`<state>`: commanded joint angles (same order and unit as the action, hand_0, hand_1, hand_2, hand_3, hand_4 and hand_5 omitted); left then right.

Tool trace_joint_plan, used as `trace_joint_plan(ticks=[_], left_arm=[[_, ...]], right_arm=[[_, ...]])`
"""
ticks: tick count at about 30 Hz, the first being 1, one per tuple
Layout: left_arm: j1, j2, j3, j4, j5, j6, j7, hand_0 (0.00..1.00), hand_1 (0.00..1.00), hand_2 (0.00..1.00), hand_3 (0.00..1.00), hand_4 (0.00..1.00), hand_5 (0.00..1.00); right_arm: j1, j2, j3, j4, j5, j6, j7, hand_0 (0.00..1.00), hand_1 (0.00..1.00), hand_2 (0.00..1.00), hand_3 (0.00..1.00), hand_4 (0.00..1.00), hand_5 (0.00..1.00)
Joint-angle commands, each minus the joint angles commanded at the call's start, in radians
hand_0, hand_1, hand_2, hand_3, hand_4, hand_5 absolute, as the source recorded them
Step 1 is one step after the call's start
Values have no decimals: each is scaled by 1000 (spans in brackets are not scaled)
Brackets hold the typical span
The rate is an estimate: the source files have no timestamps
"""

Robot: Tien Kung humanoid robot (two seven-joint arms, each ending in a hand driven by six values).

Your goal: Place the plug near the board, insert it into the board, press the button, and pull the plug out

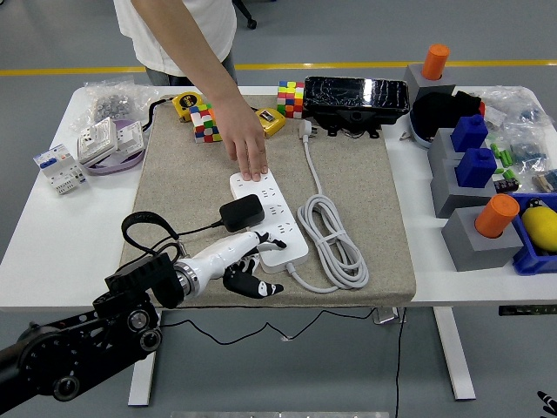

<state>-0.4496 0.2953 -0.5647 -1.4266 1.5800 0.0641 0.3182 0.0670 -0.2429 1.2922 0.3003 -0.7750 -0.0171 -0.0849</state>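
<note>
From the head view, the left robot hand [250, 272] reaches in from the lower left over a grey mat [365, 200] on the white table [61, 252]. Its fingers are loosely spread and hold nothing; the dark fingertips [268, 288] hang just in front of the near end of the white board [266, 214], and the upper fingers lie at or against that near edge, though whether they touch it cannot be told. Of the right arm only the fingertips show, at the lower right corner.

The board lies lengthwise on the mat, running away from the robot. One black plug [241, 212] sits on the board's left side about midway along it, with its black cable [139, 228] looping off to the left of the board towards the robot's forearm. A person at the far side presses one hand [247, 150] flat on the far end of the board.

To the right of the board lies one coiled grey cord [333, 239], its white plug end [306, 129] beyond the board's far end. Further beyond the board stand two colour cubes [291, 98]. Well to the right of the board, off the mat, are four grey blocks [474, 239]; two orange cylinders [497, 216] and two blue pieces [477, 165] stand on blocks there.
</note>
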Motion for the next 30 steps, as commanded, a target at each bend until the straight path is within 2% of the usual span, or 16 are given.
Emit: trace_joint_plan(ticks=[11,18,21,22,27,28,30], left_arm=[[1,-2,10,23,8,-12,17,71,70,133,829,825,267],[6,-3,-5,8,-3,-4,-7,71,70,133,813,823,268],[9,0,-16,0,-54,63,-111,71,70,133,813,823,268],[10,0,-18,0,-80,87,-145,100,69,141,621,820,270],[6,-3,-8,21,-256,221,-355,100,69,141,621,820,270],[6,-3,-5,25,-295,237,-394,147,108,184,584,801,279],[8,-1,1,32,-386,267,-485,147,108,184,584,801,279]], right_arm=[[0,-1,1,0,0,0,0,531,626,612,547,884,411],[0,-1,2,1,0,-1,1,531,626,612,547,884,411],[0,-1,2,2,0,-1,1,531,626,612,547,884,411],[-1,-1,1,2,0,-1,1,530,626,612,547,884,411],[0,0,-1,1,1,-1,1,530,626,612,547,884,411],[1,0,-1,1,1,-1,1,532,626,612,548,884,411],[2,1,-2,-1,2,-1,1,532,626,612,548,884,411]])
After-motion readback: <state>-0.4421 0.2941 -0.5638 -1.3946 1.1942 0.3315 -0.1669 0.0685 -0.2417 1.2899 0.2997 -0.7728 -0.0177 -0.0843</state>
